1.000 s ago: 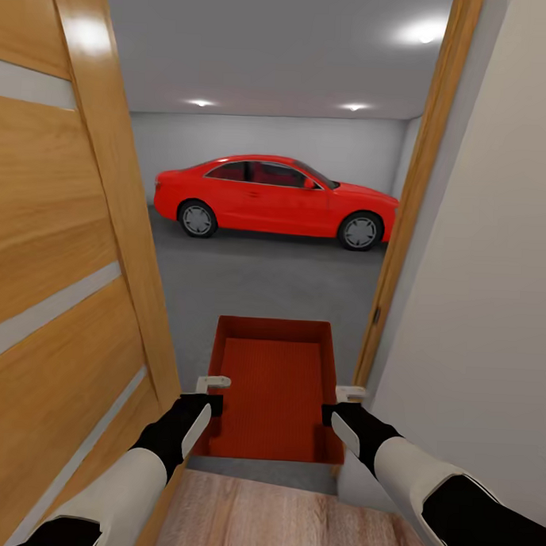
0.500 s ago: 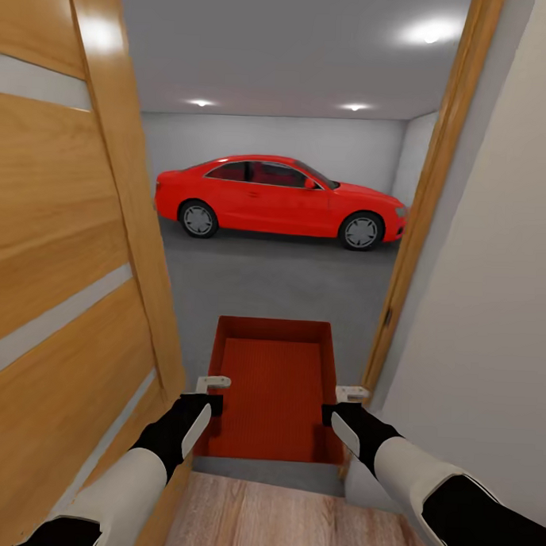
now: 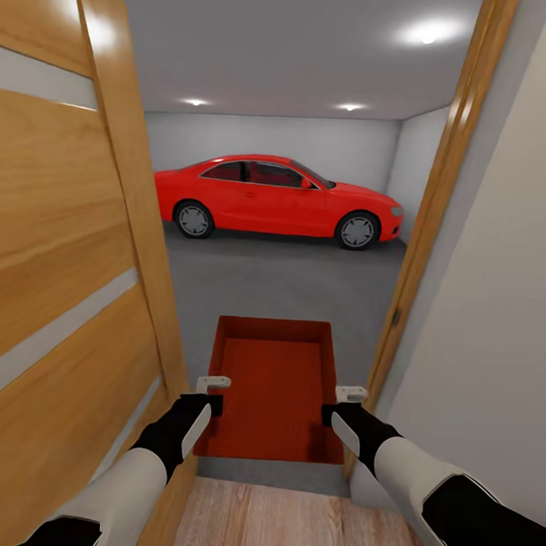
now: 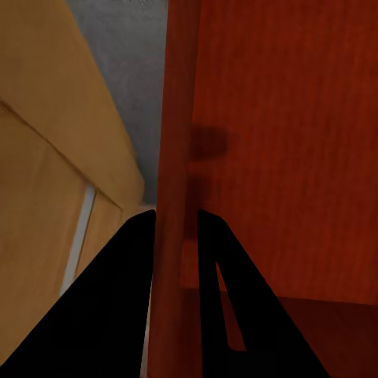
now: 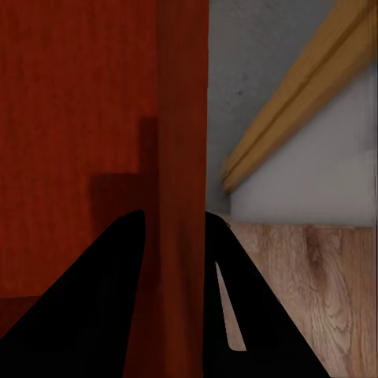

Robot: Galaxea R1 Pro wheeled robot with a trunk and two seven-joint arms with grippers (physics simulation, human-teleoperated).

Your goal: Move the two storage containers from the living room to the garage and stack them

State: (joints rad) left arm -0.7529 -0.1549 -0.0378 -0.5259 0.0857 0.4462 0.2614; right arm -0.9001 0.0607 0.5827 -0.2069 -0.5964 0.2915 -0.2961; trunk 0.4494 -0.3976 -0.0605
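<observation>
An orange-red storage container hangs level between my arms, held in the garage doorway. My left gripper is shut on its left wall, one black finger on each side. On the opposite side, my right gripper is shut on the right wall in the same way. Beyond the doorway lies the garage's dark grey concrete floor under white walls. The second container is out of view.
An open honey-wood door with frosted strips stands close on my left. The wooden door frame and a white wall stand close on my right. A glossy red car is parked across the back. Light wood planks lie underfoot.
The view has hardly advanced through the doorway: door and frame have slid to the right and more of the garage shows. Both grippers and the container keep their places relative to me.
</observation>
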